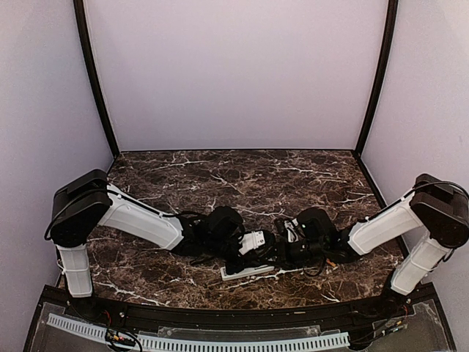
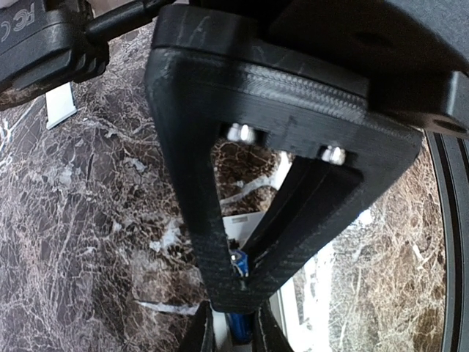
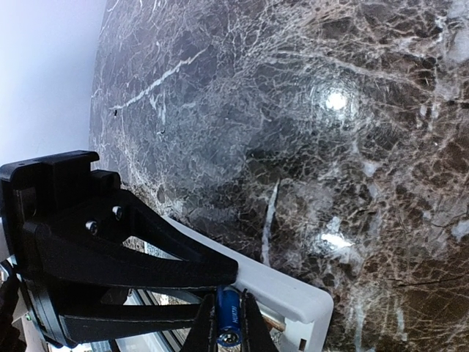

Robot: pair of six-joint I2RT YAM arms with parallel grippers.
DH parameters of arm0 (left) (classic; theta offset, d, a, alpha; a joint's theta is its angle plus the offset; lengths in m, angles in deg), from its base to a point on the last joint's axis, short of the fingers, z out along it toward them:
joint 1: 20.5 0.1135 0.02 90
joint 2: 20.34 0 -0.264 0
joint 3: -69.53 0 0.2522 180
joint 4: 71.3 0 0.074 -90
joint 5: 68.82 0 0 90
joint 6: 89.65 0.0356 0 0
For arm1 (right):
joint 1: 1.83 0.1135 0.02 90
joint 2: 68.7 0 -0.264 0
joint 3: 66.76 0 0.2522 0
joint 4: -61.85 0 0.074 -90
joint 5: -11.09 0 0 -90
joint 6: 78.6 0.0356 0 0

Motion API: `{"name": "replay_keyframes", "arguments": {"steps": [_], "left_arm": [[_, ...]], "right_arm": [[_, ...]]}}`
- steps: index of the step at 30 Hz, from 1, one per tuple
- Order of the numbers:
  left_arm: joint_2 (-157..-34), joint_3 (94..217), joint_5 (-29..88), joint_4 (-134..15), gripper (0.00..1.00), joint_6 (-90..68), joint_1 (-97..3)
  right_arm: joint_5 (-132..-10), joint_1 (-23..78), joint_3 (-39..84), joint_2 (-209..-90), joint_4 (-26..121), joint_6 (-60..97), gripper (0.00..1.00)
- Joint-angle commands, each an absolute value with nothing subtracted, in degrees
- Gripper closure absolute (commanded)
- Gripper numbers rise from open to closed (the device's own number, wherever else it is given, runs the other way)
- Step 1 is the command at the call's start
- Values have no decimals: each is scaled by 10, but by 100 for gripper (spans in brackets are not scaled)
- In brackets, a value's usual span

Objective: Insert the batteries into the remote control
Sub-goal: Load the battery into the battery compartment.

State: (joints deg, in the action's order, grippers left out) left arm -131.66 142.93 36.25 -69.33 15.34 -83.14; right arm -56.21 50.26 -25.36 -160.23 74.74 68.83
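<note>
The remote control (image 1: pixel 249 271) is a slim white bar lying on the marble near the front edge, below both grippers. In the right wrist view its rim (image 3: pixel 293 290) runs just beyond my fingers, and an open compartment with a metal contact shows under it. A blue battery (image 3: pixel 229 317) sits between the fingers of my right gripper (image 3: pixel 229 302), which is shut on it. My left gripper (image 2: pixel 233 319) is also shut on this blue battery (image 2: pixel 242 330), holding the other end. The two grippers meet tip to tip over the remote (image 2: pixel 245 224).
Dark marble with white veins covers the table (image 1: pixel 242 183). A pale flat piece (image 2: pixel 60 106) lies on it to the upper left in the left wrist view. The table's black front rail (image 1: pixel 234 315) runs just in front of the remote. Lilac walls close the back and sides.
</note>
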Motion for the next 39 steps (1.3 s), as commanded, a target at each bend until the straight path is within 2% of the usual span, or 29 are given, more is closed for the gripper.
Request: {"name": "replay_keyframes", "arguments": {"steps": [1,10,22,29,39], "left_arm": [[-1329,1409,352,-586,100,181,-838],[-1329,1406,352,-582,100,185,-838],[-1331,1407,353,-580,100,185,-838],[-1332,1409,354,-579,100,184,-838],[-1334,1410,354,-579,100,181,-838]], "right_arm": [[-560,512,-241,-1598,668,672,93],[-576,509,-224,-1565,617,656,81],[-602,497,-185,-1505,514,609,77],[-616,490,-177,-1493,491,607,82],[-576,491,-179,-1538,543,618,89]]}}
